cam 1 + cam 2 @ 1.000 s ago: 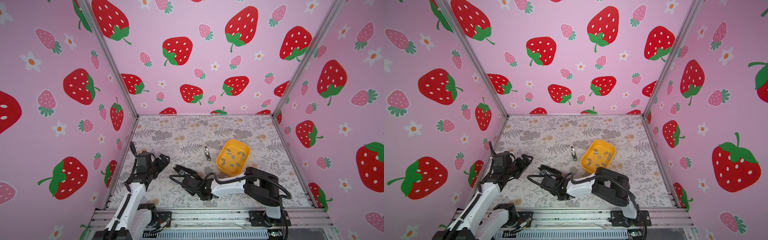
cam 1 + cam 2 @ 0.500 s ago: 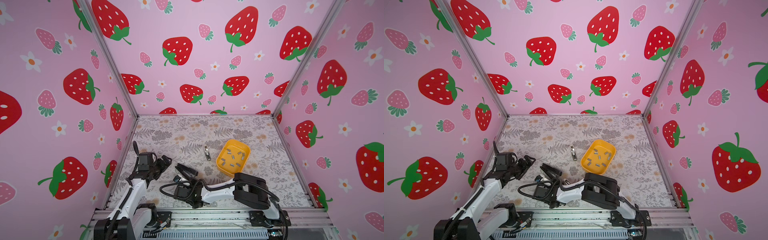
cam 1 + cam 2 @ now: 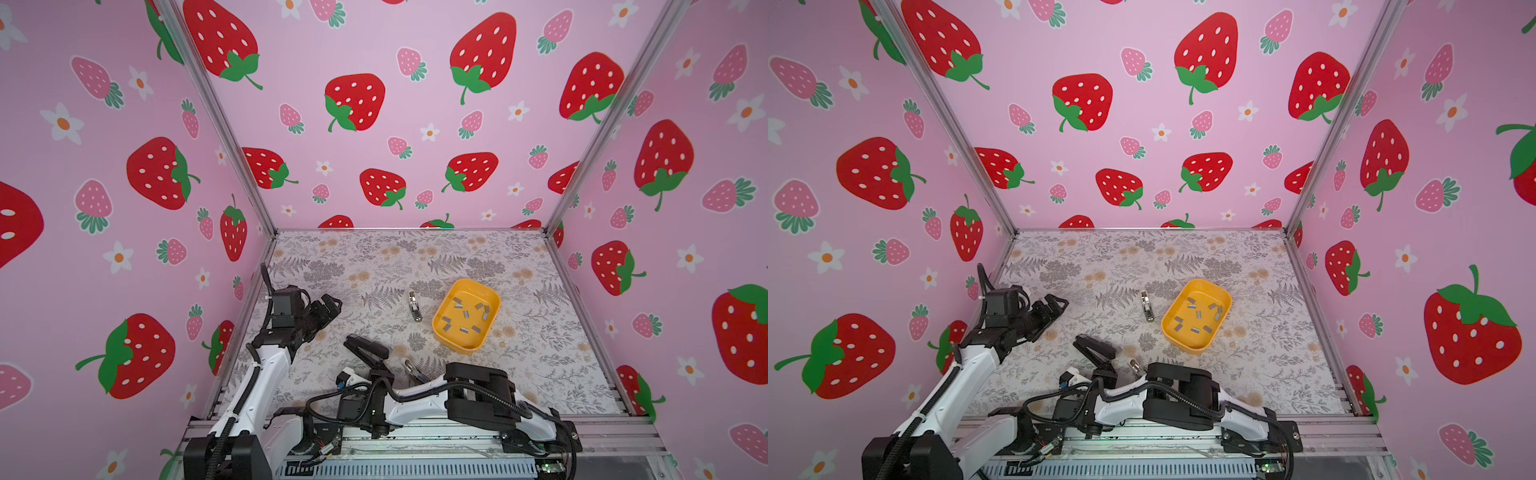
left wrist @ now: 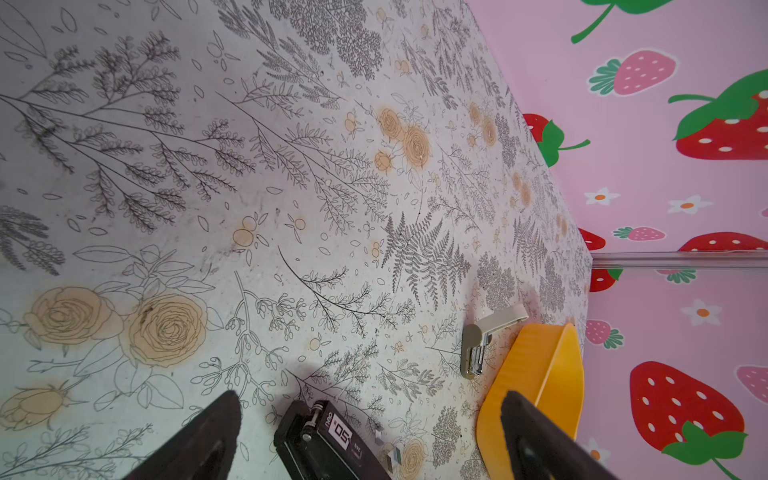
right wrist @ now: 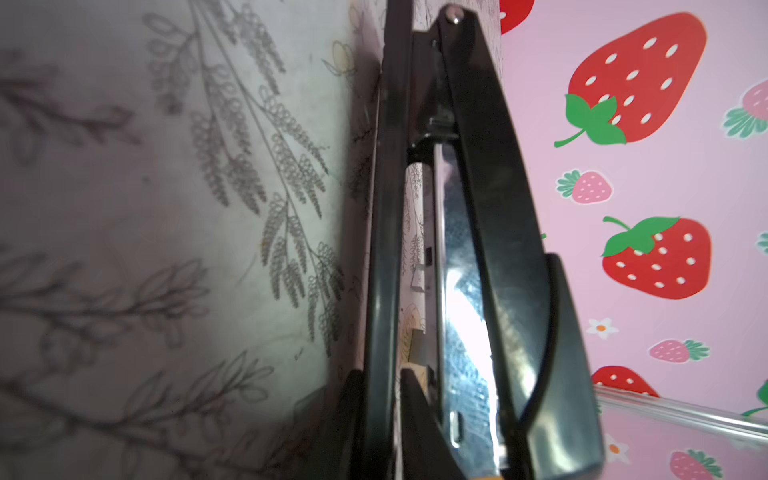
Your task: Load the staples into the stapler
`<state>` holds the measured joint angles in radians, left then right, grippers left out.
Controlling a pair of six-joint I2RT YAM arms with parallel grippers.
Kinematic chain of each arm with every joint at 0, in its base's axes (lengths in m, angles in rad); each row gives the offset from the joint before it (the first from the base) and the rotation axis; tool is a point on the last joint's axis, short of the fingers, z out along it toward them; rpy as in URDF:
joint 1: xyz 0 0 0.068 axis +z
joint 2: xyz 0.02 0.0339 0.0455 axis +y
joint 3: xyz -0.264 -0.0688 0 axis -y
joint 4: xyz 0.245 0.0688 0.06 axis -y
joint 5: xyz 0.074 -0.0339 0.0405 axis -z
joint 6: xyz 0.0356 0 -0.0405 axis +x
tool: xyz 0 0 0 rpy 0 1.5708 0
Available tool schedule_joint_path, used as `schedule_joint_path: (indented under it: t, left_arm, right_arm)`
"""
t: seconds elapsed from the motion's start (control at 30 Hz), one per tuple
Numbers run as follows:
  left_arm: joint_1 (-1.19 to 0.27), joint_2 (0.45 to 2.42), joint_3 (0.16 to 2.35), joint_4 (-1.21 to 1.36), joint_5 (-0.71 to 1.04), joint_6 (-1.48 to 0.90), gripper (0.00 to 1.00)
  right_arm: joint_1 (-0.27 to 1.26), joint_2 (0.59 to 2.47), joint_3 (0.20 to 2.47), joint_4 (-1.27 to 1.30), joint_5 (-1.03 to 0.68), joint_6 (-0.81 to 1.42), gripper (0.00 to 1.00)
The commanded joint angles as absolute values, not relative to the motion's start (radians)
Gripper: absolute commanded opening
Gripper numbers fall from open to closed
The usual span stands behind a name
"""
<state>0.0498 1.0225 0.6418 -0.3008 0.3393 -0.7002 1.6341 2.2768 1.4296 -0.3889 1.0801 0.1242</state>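
The black stapler (image 3: 366,347) stands at the near middle of the table with its lid raised; the left wrist view shows its hinge end (image 4: 320,444). My right gripper (image 3: 376,368) reaches across from the right. Its fingers (image 5: 415,419) sit tight on either side of the stapler's base bar (image 5: 386,249). Several grey staples (image 3: 465,313) lie in the yellow tray (image 3: 459,347). Two more staples (image 4: 390,453) lie on the table beside the stapler. My left gripper (image 3: 330,307) hangs open to the stapler's left and behind it, with nothing between its fingers (image 4: 208,436).
A small silver and beige tool (image 3: 414,305) lies left of the tray. Another small silvery piece (image 3: 410,366) lies close by my right forearm. Pink strawberry walls close in the left, back and right. A metal rail (image 3: 415,432) runs along the front.
My right arm has folded down toward the front rail and its wrist has drawn back. The stapler has hardly shifted. The left gripper has edged away from the front and stays open.
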Motion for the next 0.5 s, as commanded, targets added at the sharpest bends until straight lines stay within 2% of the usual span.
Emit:
schedule_joint_path:
  t: [0.0, 0.17, 0.23, 0.33, 0.47]
  left_arm:
    - [0.048, 1.004, 0.681, -0.341, 0.313, -0.672, 0.99]
    - [0.049, 0.962, 0.687, -0.375, 0.296, -0.673, 0.99]
    - [0.048, 0.949, 0.694, -0.383, 0.292, -0.673, 0.99]
    - [0.047, 0.921, 0.696, -0.366, 0.287, -0.668, 0.99]
    - [0.040, 0.874, 0.712, -0.298, 0.253, -0.629, 0.99]
  right_arm:
    - [1.677, 2.313, 1.364, -0.466, 0.840, 0.071, 0.28]
    - [1.698, 2.215, 1.325, -0.401, 0.737, 0.053, 0.43]
    - [1.697, 2.157, 1.302, -0.374, 0.701, 0.058, 0.45]
    - [1.697, 2.059, 1.278, -0.336, 0.669, 0.071, 0.57]
    - [1.678, 1.920, 1.238, -0.260, 0.625, 0.091, 0.60]
